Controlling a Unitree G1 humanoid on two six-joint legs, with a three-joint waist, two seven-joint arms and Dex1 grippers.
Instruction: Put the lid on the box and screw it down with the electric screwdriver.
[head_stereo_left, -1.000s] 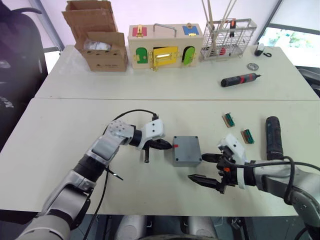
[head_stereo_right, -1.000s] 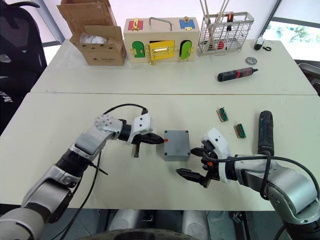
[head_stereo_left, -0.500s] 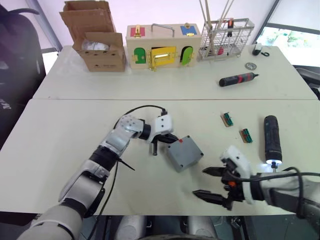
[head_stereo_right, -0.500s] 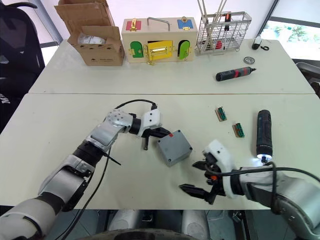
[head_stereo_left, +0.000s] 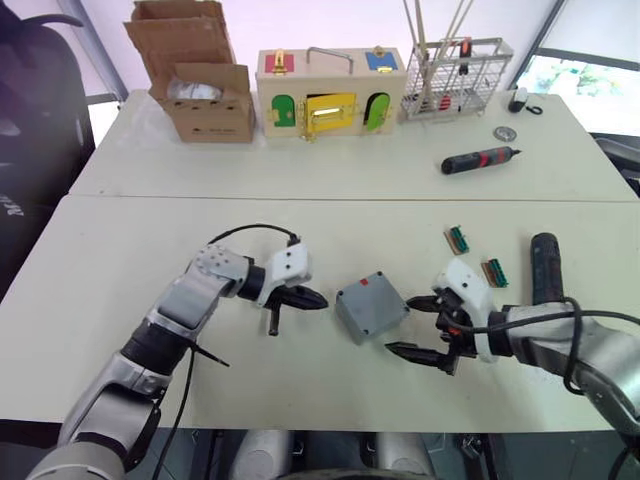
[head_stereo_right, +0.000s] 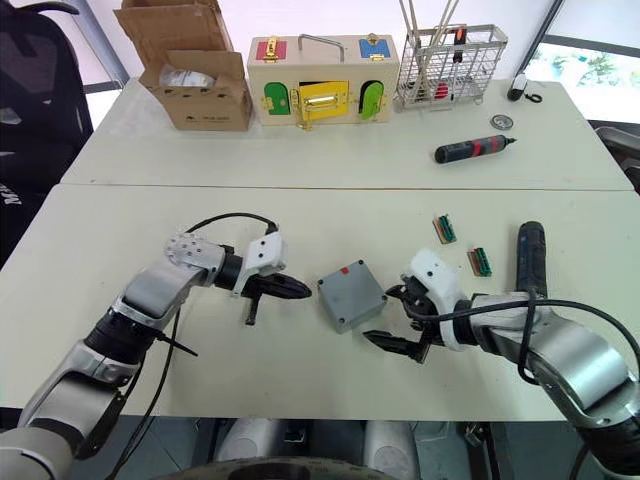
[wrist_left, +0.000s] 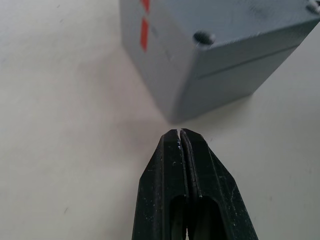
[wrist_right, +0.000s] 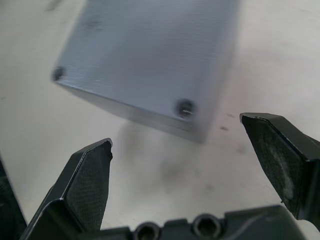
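Grabbing the box (head_stereo_left: 371, 307) works best squarely: right end effector (head_stereo_left: 422, 326) gapes at its 3 o'clock, left end effector (head_stereo_left: 303, 299) pinched together at 9.

Two pale tables butted together, seam running across in front of me. Near table (head_stereo_left: 120, 290): the box (head_stereo_left: 371, 307) sits on it with the lid (head_stereo_left: 368, 297) on top, turned askew, red mark on its far-left side. To my right of it, two small green connector pieces (head_stereo_left: 458, 239) (head_stereo_left: 495, 272) lie near each other, and beyond them the electric screwdriver (head_stereo_left: 545, 266) lies flat.

Far table (head_stereo_left: 330, 160): brown cardboard box (head_stereo_left: 205, 100) at left, wooden box with coloured doors (head_stereo_left: 330, 95) at centre, wire rack (head_stereo_left: 455, 75) right of it. Black-and-red screwdriver (head_stereo_left: 481, 159) lies in front of the rack; a small round metal disc (head_stereo_left: 506, 132) and a small dark object (head_stereo_left: 520, 99) lie further right.
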